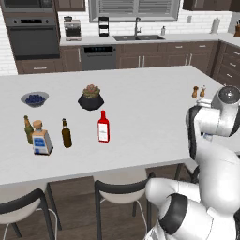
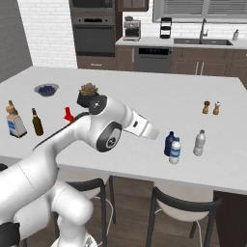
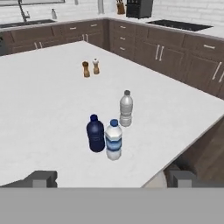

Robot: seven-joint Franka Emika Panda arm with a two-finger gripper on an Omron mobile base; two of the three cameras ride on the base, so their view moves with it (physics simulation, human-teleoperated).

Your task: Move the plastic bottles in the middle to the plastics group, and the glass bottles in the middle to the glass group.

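Note:
The small clear water bottle (image 3: 113,140) with a blue cap stands upright right beside the dark blue bottle (image 3: 95,133), and the greyish clear bottle (image 3: 126,108) is just beyond them. The same three stand near the counter's front right: water bottle (image 2: 175,151), dark blue bottle (image 2: 169,143), greyish bottle (image 2: 199,143). My gripper (image 3: 111,179) is open and empty, back from and above these bottles. The brown beer bottle (image 1: 66,133) and red bottle (image 1: 103,126) stand mid-counter. At the left are the olive-green bottle (image 1: 28,129) and square clear bottle (image 1: 41,138).
A bowl of blueberries (image 1: 34,98) and a potted plant (image 1: 91,97) sit behind the bottles. Salt and pepper shakers (image 3: 91,68) stand toward the far right. The counter's front edge (image 3: 175,153) runs close to the plastic bottles. Stools (image 1: 119,192) stand below the front edge.

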